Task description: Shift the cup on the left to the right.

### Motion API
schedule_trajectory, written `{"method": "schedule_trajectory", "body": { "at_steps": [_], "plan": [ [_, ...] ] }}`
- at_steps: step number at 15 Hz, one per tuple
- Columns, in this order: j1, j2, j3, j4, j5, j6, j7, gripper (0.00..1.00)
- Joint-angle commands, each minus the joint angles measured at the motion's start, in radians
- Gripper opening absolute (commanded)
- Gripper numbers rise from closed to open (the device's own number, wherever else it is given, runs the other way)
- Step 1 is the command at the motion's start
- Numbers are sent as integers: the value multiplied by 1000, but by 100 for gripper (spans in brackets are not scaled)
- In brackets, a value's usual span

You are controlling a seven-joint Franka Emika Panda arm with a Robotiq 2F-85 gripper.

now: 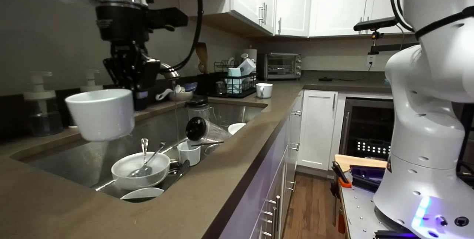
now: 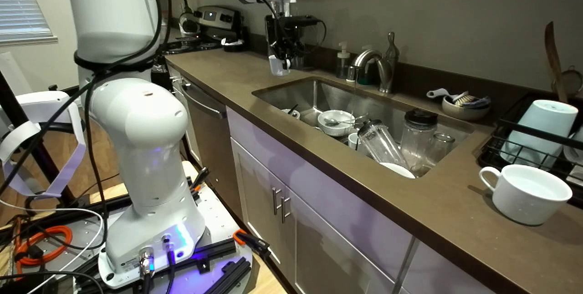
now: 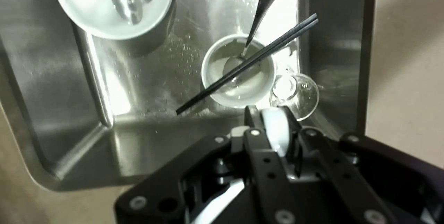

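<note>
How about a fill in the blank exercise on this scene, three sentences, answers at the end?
The gripper holds a ____ cup, matching the colour of the mug on the counter.
In the sink, exactly ____ dark chopsticks lie across a small white vessel.
The tilted clear container there has a ____ lid.
Missing words: white; two; black.

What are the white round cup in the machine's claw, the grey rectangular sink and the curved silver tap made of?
The white round cup looks like glazed ceramic, or possibly plastic, from its smooth, glossy wall. The grey rectangular sink seems satin stainless steel, given blurred metallic reflections. The curved silver tap shows soft highlights, suggesting brushed metal.
</note>
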Motion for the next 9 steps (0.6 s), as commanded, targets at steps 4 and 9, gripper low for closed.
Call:
{"method": "schedule_trajectory", "body": {
  "at_steps": [4, 9],
  "plan": [
    [-79, -263, -82, -327, 170, 143, 109, 5],
    [-73, -350, -116, -499, 151, 287, 302, 5]
  ]
}}
